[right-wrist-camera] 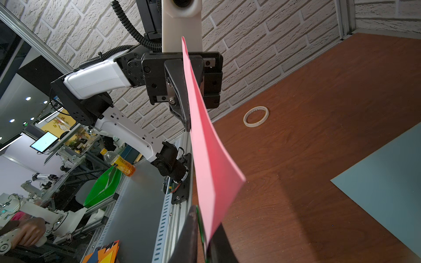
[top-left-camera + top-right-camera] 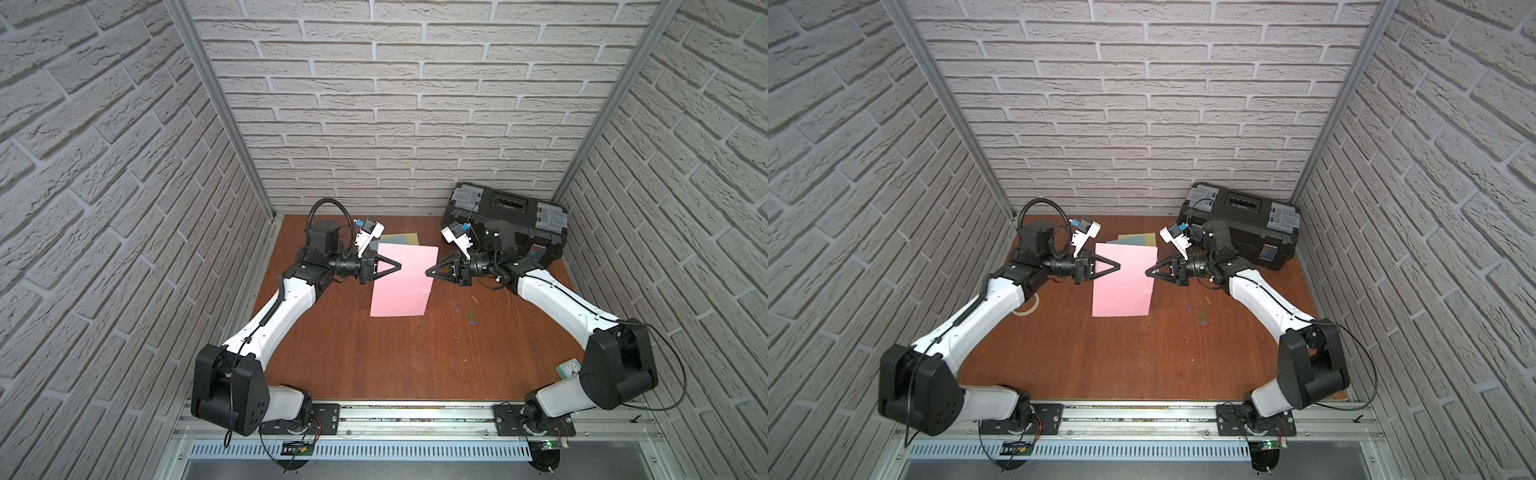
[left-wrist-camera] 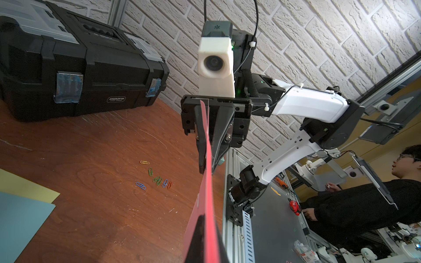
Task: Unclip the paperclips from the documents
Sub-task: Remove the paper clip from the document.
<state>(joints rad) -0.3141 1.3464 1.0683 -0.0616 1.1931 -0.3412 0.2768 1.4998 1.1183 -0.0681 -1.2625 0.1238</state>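
A pink document (image 2: 401, 291) (image 2: 1121, 291) hangs above the table between my two grippers. My left gripper (image 2: 401, 264) (image 3: 208, 225) is shut on its left edge. At the right edge my right gripper (image 2: 426, 273) (image 1: 206, 218) is shut, with a green paperclip (image 1: 199, 219) pinched against the sheet between its fingers. A pale paperclip (image 2: 426, 291) sits lower on that same edge. The yellow document (image 2: 409, 240) and the light blue document (image 3: 20, 223) lie flat on the table behind. Several loose paperclips (image 2: 471, 311) (image 3: 157, 180) lie on the wood to the right.
A black toolbox (image 2: 507, 220) fills the back right corner behind the right arm. A roll of tape (image 2: 1027, 307) lies by the left arm. A small teal clock (image 2: 568, 368) sits at the front right. Brick walls close in three sides.
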